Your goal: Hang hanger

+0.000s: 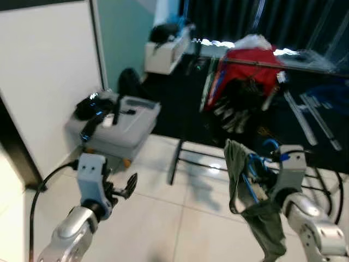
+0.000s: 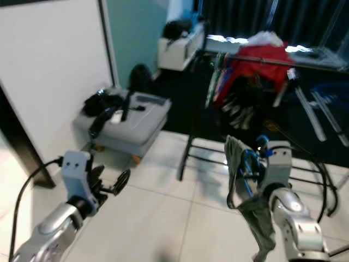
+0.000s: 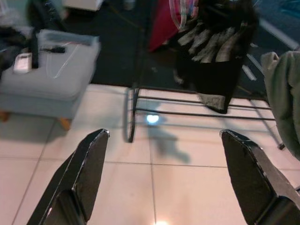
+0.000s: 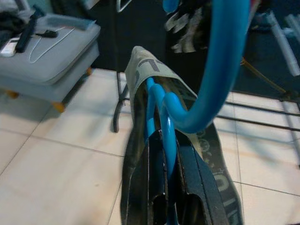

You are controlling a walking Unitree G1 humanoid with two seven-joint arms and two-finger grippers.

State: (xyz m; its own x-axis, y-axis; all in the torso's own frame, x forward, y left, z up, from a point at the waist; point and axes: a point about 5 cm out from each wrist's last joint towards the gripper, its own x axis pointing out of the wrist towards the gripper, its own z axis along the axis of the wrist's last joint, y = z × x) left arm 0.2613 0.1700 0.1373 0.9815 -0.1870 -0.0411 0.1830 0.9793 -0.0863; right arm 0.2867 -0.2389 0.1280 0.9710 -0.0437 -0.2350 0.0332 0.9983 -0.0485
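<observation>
Head stereo downward; wrists along fingers (image 3: 89,164)

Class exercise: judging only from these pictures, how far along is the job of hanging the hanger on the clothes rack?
Done: the right gripper is shut on the blue hanger, which carries a green garment.
In hand: hanger and garment are held up above the tiled floor, apart from the clothes rack.
Left: bring the hook to the rail and let go. The left gripper is open and holds nothing.

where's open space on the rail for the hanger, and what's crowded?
The rail looks bare to the right of the red garment. It is crowded from there left, where clothes bunch. The right gripper holds the blue hanger, and the rack stands on the tiled floor ahead.
</observation>
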